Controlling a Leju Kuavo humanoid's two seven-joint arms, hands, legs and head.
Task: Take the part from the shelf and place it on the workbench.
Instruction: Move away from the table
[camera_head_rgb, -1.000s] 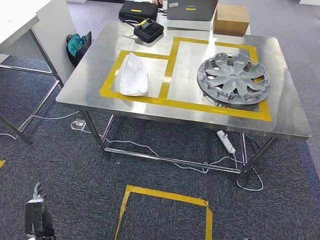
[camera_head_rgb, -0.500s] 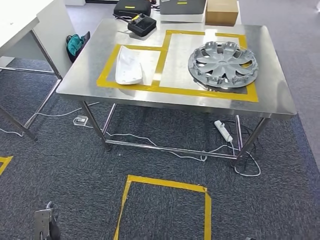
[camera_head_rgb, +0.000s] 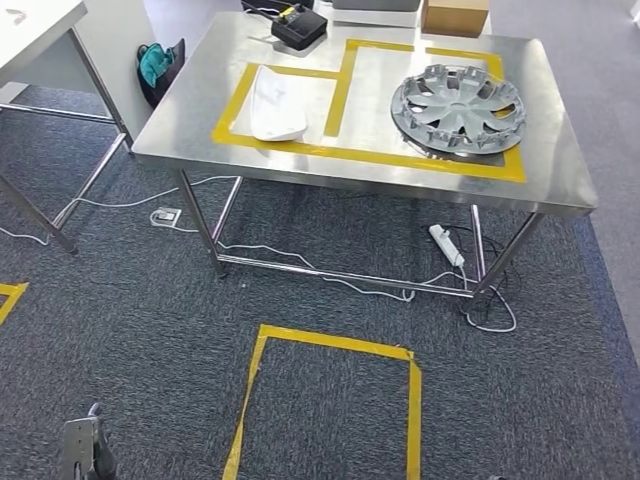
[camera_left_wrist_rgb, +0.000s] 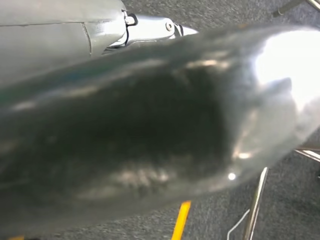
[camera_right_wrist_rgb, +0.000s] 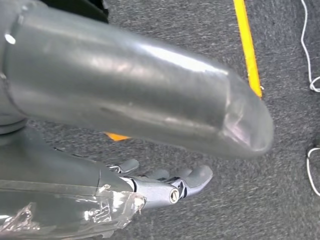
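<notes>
A white curved part (camera_head_rgb: 278, 103) lies on the steel workbench (camera_head_rgb: 555, 160), inside the left box of yellow tape. A silver hubcap (camera_head_rgb: 457, 108) lies in the right taped box. My left hand (camera_head_rgb: 84, 450) hangs low at the bottom left, far short of the bench. In the left wrist view its thick thumb (camera_left_wrist_rgb: 143, 140) covers most of the picture, and nothing is in it. My right hand (camera_right_wrist_rgb: 166, 185) hangs over the carpet with its fingers stretched out and holds nothing.
A yellow tape square (camera_head_rgb: 332, 345) marks the carpet in front of the bench. Cables and a power strip (camera_head_rgb: 447, 245) lie under it. A black case (camera_head_rgb: 300, 25) and a cardboard box (camera_head_rgb: 455, 15) sit at the bench's far edge. A white table (camera_head_rgb: 38, 30) stands at the left.
The camera has moved: the bench now sits higher in the picture and more carpet shows in front. The things on the bench lie as before.
</notes>
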